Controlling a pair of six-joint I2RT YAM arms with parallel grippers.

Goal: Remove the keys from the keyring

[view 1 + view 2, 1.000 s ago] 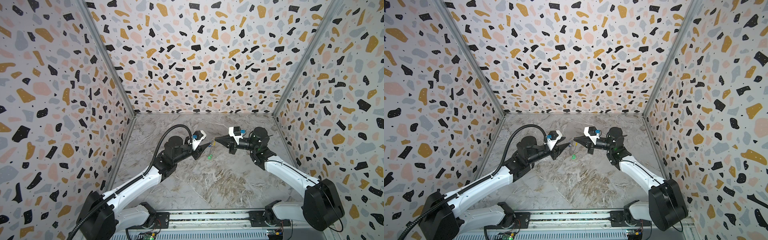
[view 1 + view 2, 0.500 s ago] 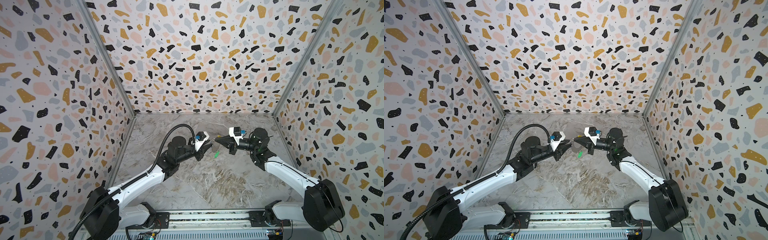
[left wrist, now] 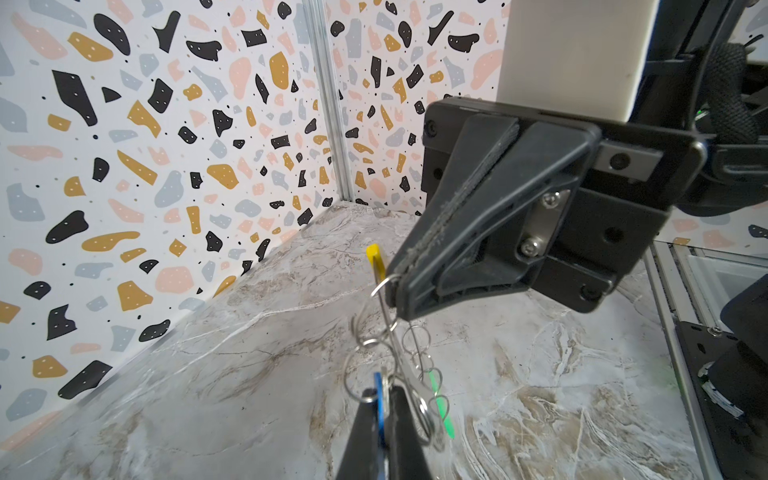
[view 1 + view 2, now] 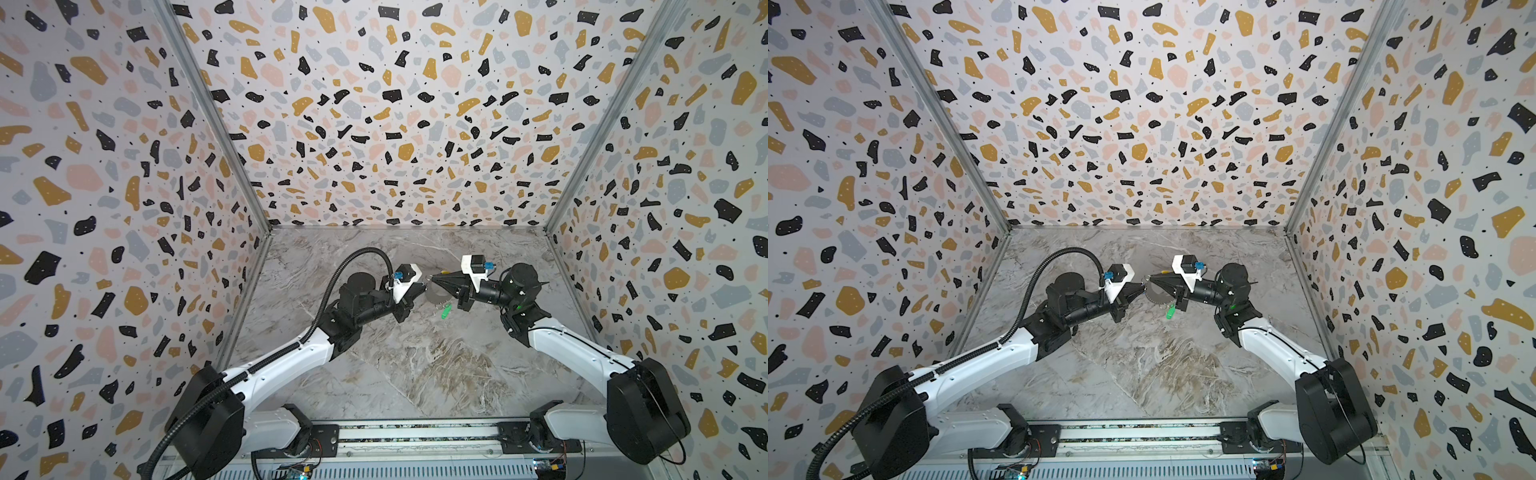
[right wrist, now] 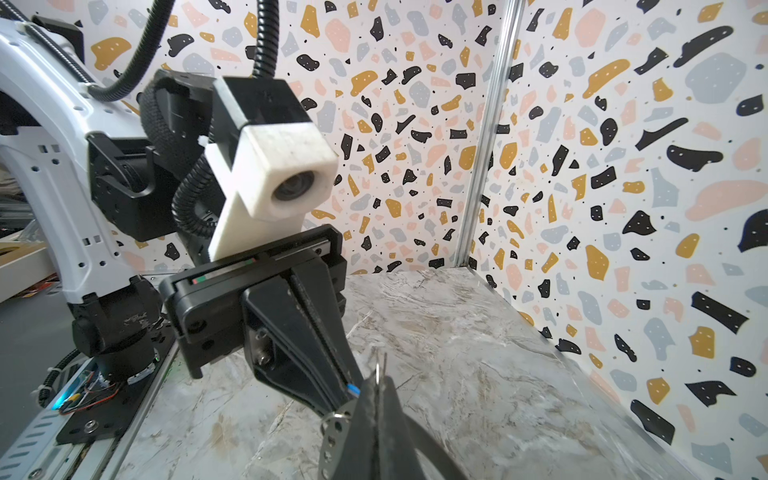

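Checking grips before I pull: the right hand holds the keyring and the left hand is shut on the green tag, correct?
No: the left hand is shut on the blue tag; the green tag hangs free, as the left wrist view shows. The right hand does hold the keyring.

Blue tag (image 3: 377, 384): mostly hidden inside my left gripper (image 3: 383, 395).
Keys (image 4: 444, 306), mid-frame in a top view: too small to tell.

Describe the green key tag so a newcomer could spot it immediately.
On the marble floor, find where the two gripper tips meet. Beneath the right gripper, which pinches the keyring, a small green tag hangs free. Its neighbour, the blue tag, is clamped in the left gripper.
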